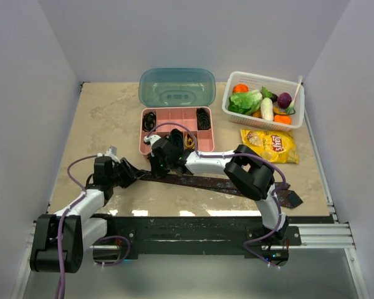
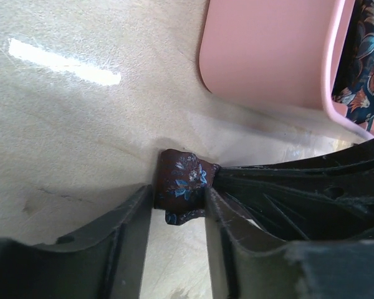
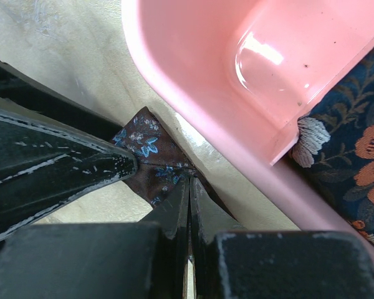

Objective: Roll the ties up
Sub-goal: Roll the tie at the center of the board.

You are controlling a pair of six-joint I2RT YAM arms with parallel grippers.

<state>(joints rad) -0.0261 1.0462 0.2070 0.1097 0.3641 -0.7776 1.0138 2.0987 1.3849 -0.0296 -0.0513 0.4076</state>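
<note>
A dark brown-maroon tie [image 1: 212, 182] with small blue flowers lies across the table from left of centre to the right front. Its narrow end is bunched in front of the pink compartment box [image 1: 174, 149]. My left gripper [image 1: 129, 173] is closing on that bunched end [image 2: 182, 177], which fills the gap between its fingers [image 2: 134, 215]. My right gripper [image 1: 157, 163] meets it from the other side, jaws pressed together on the same tie [image 3: 143, 146] at its tips [image 3: 190, 184]. Black coiled ties [image 1: 149, 119] sit in the box's back compartments, and a navy flowered one [image 3: 355, 149] lies inside.
The pink box wall [image 3: 193, 68] is right beside both grippers. Its teal lid [image 1: 176, 87] stands open behind it. A white basket [image 1: 297, 112] of toy vegetables is at the back right, with a yellow chips bag [image 1: 271, 144] in front of it.
</note>
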